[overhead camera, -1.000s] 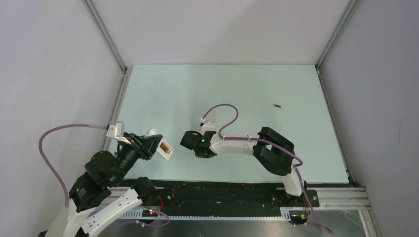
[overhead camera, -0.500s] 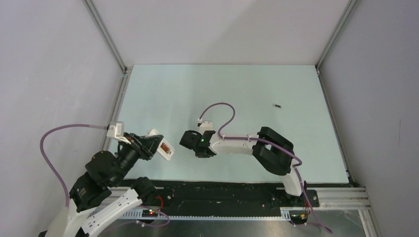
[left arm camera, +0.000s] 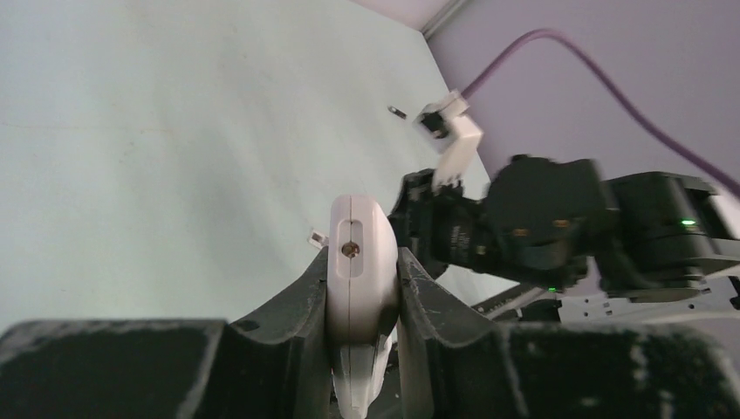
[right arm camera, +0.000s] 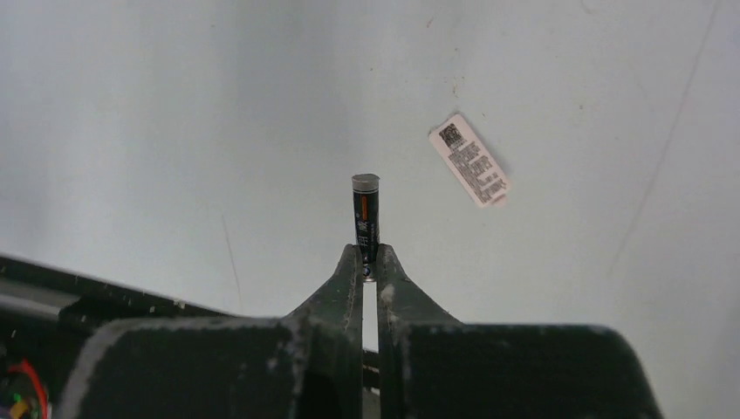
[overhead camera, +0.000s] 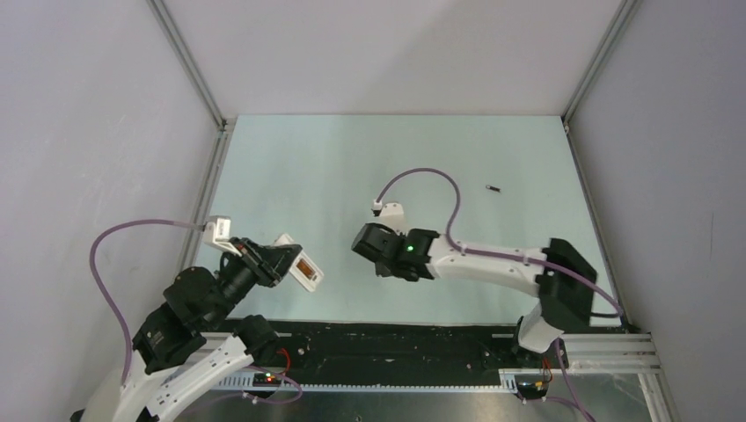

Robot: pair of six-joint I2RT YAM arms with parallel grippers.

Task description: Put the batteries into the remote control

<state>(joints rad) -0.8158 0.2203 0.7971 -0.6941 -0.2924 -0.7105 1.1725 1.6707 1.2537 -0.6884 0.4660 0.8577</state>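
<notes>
As left gripper [left arm camera: 364, 262] clamps remote [left arm camera: 353, 223], right gripper [right arm camera: 367, 258] pinches battery [right arm camera: 366, 212] end

At the bottom centre of your frame, your right pincer [right arm camera: 367, 262] pinches the lower end of a dark battery [right arm camera: 366, 214], which sticks straight up with its paler metallic end on top. Up and to its right, a small pale printed plate [right arm camera: 469, 161] lies flat on the desk [right arm camera: 174, 105], apart from the battery.

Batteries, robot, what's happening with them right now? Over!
Left gripper shut on remote control, held up. Right gripper shut on one battery. Second battery lies on table, far right. Nothing between remote and gripped battery.
</notes>
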